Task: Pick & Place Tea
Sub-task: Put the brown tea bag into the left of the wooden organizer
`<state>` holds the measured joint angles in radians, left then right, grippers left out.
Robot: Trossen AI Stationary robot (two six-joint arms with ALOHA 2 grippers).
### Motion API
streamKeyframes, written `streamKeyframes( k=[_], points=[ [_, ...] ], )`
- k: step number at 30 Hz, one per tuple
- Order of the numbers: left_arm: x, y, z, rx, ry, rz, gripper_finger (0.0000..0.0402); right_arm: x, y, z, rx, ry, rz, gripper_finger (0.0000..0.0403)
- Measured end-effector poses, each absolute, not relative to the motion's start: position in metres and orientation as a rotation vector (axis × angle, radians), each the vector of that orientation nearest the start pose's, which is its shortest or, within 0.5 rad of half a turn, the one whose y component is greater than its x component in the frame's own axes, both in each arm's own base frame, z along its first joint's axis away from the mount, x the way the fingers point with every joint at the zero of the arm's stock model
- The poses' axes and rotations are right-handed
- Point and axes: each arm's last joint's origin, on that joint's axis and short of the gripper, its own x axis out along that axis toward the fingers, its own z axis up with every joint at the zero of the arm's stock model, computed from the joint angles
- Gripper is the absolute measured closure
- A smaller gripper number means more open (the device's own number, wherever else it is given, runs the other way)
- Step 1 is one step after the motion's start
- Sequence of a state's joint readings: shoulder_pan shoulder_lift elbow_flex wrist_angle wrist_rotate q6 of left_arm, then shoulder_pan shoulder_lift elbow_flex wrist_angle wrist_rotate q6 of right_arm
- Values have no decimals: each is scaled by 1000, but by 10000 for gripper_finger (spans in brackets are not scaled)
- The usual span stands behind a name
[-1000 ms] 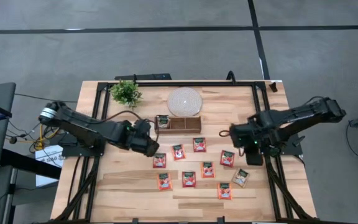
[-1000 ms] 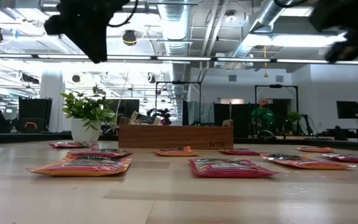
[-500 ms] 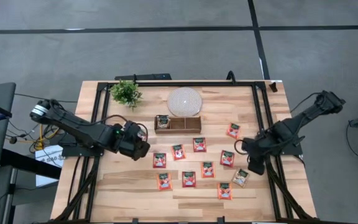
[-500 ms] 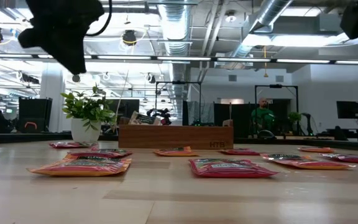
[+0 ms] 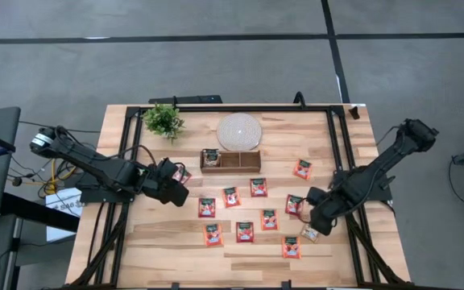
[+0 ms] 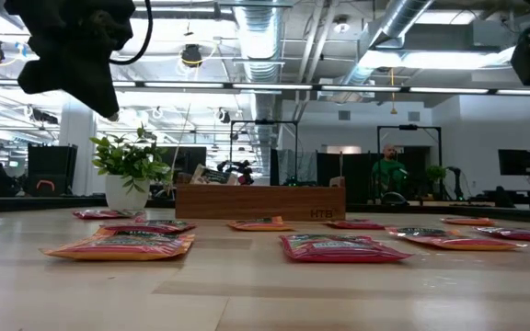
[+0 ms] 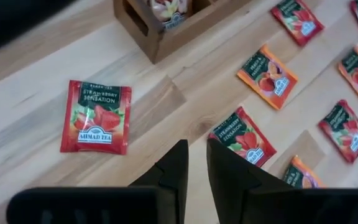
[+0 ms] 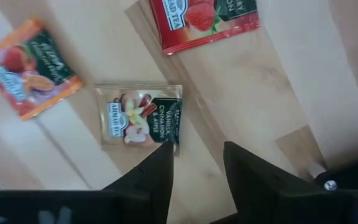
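right gripper (image 8: 194,163) now down over the beige sachet (image 8: 140,117) near the desk's right edge, jaws spreading, empty. left gripper (image 7: 196,163) pulled back toward the left edge, fingers nearly together, empty. one sachet in the wooden tray (image 5: 230,160); next pick looks close.

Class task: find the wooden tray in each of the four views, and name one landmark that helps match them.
High view: wooden tray at table centre, next to the white disc.
Low view: mid-picture, right of the potted plant.
Left wrist view: one end at the picture's edge.
Right wrist view: not in it.
Landmark: the potted plant, near the tray in high and low views.
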<state>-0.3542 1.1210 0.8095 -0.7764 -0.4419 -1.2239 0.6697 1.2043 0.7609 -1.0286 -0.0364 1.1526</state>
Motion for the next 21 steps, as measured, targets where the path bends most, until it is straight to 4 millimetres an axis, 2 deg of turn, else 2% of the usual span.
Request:
streamKeyframes(
  k=[8, 14, 21],
  points=[
    [192, -58, 240, -668, 792, 638, 353, 154, 123, 182, 412, 1561, -346, 268],
    [192, -59, 240, -647, 827, 600, 353, 159, 133, 174, 424, 1565, -313, 264],
    [192, -59, 240, -633, 837, 586, 353, 160, 140, 160, 382, 1616, -339, 268]
  ],
)
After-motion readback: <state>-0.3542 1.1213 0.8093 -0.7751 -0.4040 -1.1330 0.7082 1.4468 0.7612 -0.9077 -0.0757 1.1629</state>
